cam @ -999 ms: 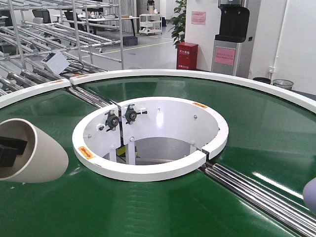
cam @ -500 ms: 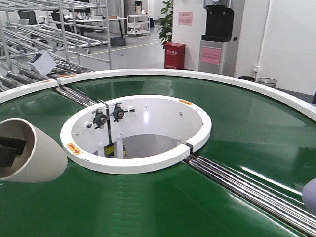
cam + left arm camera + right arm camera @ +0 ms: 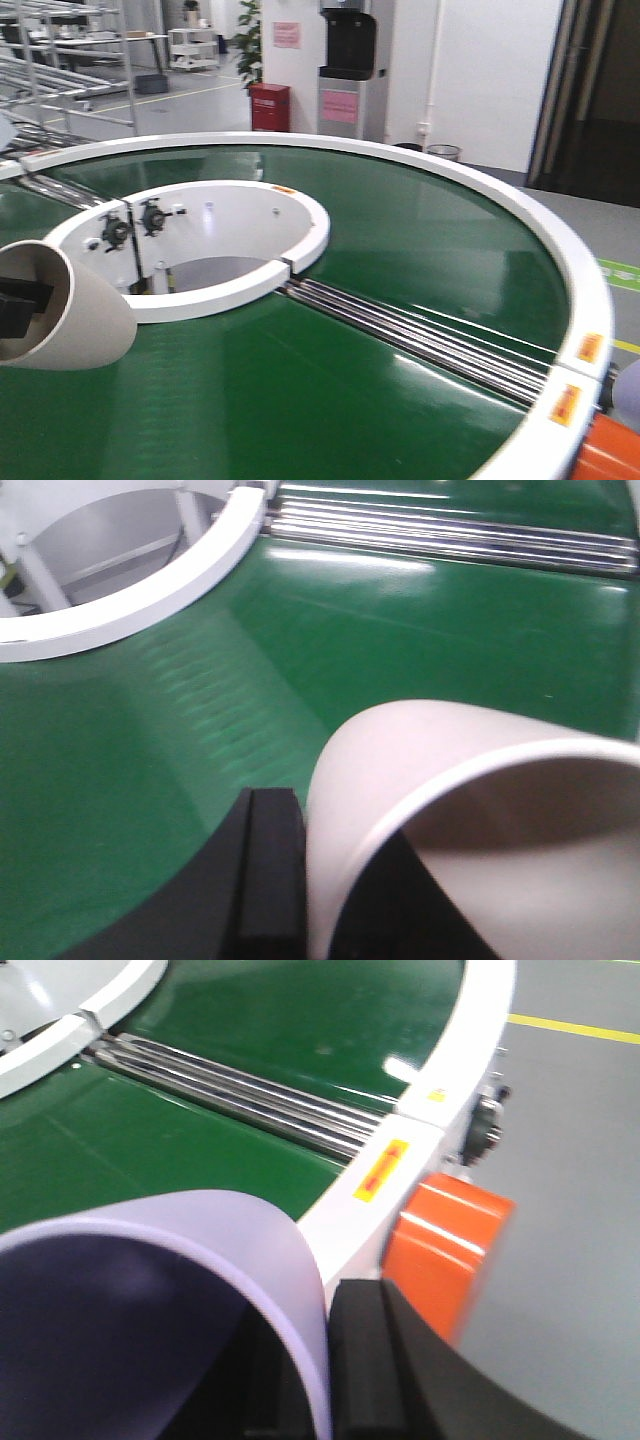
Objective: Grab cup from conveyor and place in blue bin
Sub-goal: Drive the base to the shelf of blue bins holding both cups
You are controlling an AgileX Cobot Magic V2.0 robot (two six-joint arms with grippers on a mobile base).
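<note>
The conveyor (image 3: 420,240) is a dark green ring belt with white rims around a white centre opening (image 3: 190,250). My left gripper (image 3: 330,885) is shut on a cream cup (image 3: 450,800), one finger outside the wall and one inside the mouth. In the front view this cream cup (image 3: 70,320) hangs over the belt at the left edge. My right gripper (image 3: 322,1370) is shut on a lilac cup (image 3: 170,1260) in the same way, beside the outer rim (image 3: 440,1090). The lilac cup (image 3: 630,385) shows at the front view's right edge. The blue bin is out of view.
Steel rollers (image 3: 420,335) cross the belt from the centre opening to the outer rim. An orange cylinder (image 3: 450,1235) sits under the rim by my right gripper. Grey floor with a yellow line (image 3: 570,1028) lies to the right. A water dispenser (image 3: 350,60) and red box (image 3: 268,107) stand behind.
The front view has swung to the right: the centre opening slid left in the picture and the outer rim's right side, the orange cylinder and the floor came into sight. Both cups stay gripped.
</note>
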